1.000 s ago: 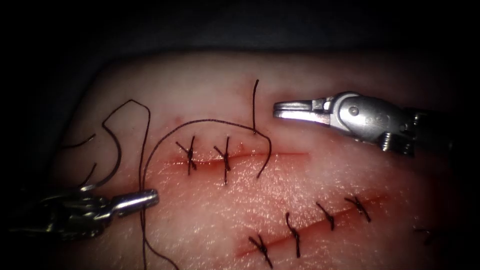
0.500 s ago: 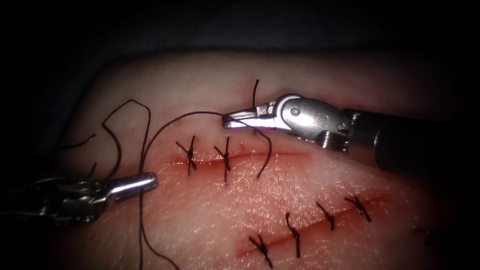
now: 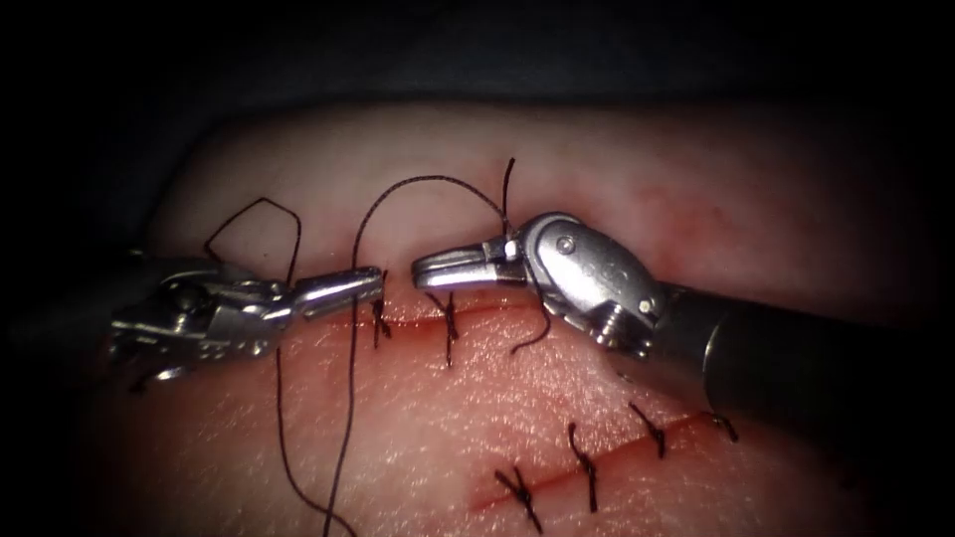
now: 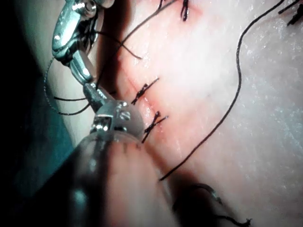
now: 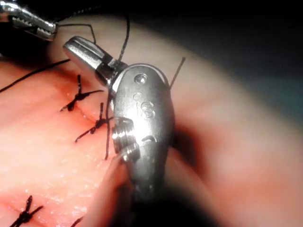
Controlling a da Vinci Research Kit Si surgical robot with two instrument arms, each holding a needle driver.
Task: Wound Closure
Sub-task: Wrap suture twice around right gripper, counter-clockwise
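Looking at the endoscope view, the left end effector (image 3: 348, 286) comes in from 9 o'clock and is clenched on the thread (image 3: 428, 180), with a dark strand running down from its jaws toward 6 o'clock. The right end effector (image 3: 423, 267) comes in from 3 o'clock, and its tip sits just across from the left one, near but not touching, right above the upper cut (image 3: 413, 320). Its jaws look pressed together with nothing between the tips. The thread arches up toward 12 o'clock and comes down across it near the hinge, lying over the metal rather than pinched, as far as I can tell. A short tail (image 3: 507, 184) sticks up just behind that hinge. The upper cut already has two tied stitches (image 3: 450, 330) directly under the two tips, plus another strand coming out of the tissue (image 3: 448, 418) at the right tool's wrist. As for the needle (image 3: 164, 375), I think that's the small curved glint under the left tool's wrist at around 8 o'clock. It's out of the tissue and neither tool holds it, but too little of it shows to say more. A second cut (image 3: 617, 452) down at 5 o'clock is stitched along its length.
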